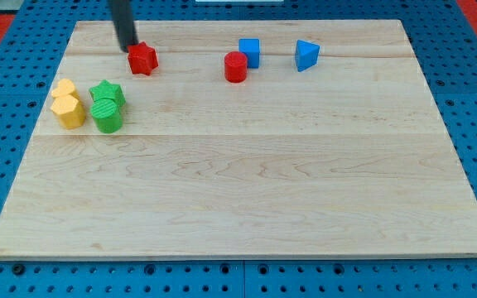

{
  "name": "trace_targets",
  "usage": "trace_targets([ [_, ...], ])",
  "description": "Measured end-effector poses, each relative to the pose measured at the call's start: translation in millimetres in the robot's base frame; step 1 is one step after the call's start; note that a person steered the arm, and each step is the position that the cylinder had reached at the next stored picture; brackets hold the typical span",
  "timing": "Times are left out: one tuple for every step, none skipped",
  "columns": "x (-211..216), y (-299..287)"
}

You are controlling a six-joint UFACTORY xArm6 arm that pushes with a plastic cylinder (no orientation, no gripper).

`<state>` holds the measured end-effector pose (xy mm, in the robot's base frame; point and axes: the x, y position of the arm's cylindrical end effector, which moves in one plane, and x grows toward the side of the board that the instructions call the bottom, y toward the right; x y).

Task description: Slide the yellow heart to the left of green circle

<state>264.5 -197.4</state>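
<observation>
Camera view, and straight to the piece that matters: the yellow heart (69, 111) sits at the left edge of the board, on the far side of its little cluster, and a yellow hexagon is already just to the left of the green circle (107, 117), close beside it, with what looks like only a sliver of wood between them, though I cannot say for sure they are apart. By my reading the placement the task asks for is not made yet; the heart still has to be moved.

Crowding in behind, on the far side, the heart touches the hexagon, which covers its lower part. A green star (107, 92) rests against the circle's far side.

My tip (128, 48) is well clear of all that, up at the far edge, just left of the red star (142, 58) and near or touching it; the contact itself is hard to judge. No fingers on this rig, just a bare rod holding nothing, and its upper length is cut off at the top.

Further right along the far edge: a red cylinder (236, 66), a blue cube (249, 52) just behind it, and a blue triangle (307, 55) standing apart.
</observation>
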Motion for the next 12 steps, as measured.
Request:
trace_targets([
  [15.3, -21.7],
  [45.7, -56.3],
  [88.2, -55.6],
  [123.0, -55.7],
  [155.3, -55.7],
  [183.6, -55.7],
  [200.1, -53.0],
  [234.6, -49.9],
  [271.1, -106.7],
  [271.1, -106.7],
  [265.0, -107.1],
  [255.0, -107.1],
])
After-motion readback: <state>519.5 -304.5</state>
